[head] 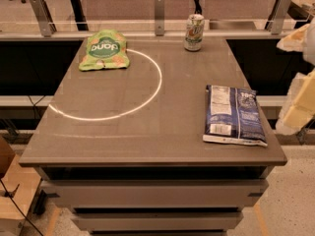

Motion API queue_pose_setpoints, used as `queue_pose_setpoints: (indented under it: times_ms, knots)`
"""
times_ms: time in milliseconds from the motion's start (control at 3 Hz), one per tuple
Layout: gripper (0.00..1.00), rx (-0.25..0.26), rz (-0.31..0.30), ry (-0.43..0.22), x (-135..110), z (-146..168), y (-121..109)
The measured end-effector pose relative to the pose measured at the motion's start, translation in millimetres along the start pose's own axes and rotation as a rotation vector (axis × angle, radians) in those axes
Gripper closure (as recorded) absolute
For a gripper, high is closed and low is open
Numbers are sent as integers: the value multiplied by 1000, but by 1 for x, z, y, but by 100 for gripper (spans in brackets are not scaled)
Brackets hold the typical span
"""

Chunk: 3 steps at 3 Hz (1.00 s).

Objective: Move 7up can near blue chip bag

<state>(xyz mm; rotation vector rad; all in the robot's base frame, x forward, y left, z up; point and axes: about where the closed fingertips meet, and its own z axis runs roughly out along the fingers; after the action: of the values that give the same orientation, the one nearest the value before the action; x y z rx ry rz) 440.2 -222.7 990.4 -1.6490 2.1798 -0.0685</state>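
Observation:
The 7up can [194, 32] stands upright at the far edge of the table, right of centre. The blue chip bag [232, 114] lies flat near the table's right front, its white label panel facing up. My gripper [298, 107] shows as pale cream parts at the right edge of the view. It hangs beside the table's right side, just right of the blue bag and well in front of the can. It holds nothing that I can see.
A green rounded snack bag [104, 49] lies at the far left of the grey table [147, 132]. A bright ring of light [158, 82] is cast on the tabletop. A rail with metal posts [159, 6] runs behind the table.

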Motion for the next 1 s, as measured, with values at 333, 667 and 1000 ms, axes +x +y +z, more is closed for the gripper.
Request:
queue_pose_setpoints:
  times_ms: [333, 667, 1000]
  knots:
    - [0, 62, 22, -112, -4, -20, -19]
    - [0, 102, 51, -246, -4, -32, -41]
    - [0, 124, 82, -359, -7, -28, -66]
